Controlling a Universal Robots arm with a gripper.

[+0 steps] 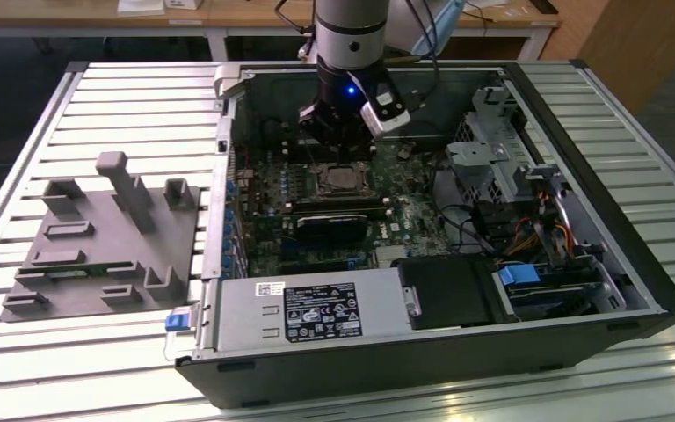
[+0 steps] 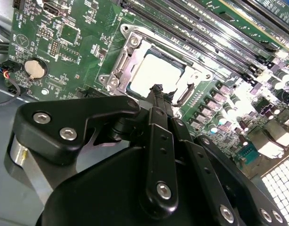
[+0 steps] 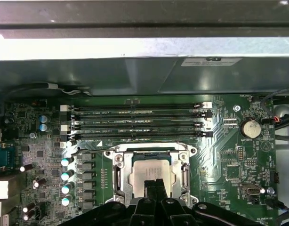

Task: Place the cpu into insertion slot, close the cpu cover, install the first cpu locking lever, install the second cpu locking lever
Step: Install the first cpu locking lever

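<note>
Gripper [image 3: 154, 184] clenched on nothing, tips over the one cpu [image 3: 149, 167], which sits in the insertion slot [image 3: 190, 151] under the lowered cpu cover [image 3: 117, 174]. Four memory slots [image 3: 135, 123] lie alongside. In the exterior view, one grey fixture [image 1: 103, 237] lies at 9 o'clock of the case [image 1: 619, 264].

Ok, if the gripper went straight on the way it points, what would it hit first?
Most likely the metal top of the cpu, framed by the cpu cover; the gripper hangs shut over its edge, though the gap between them is unclear.
</note>
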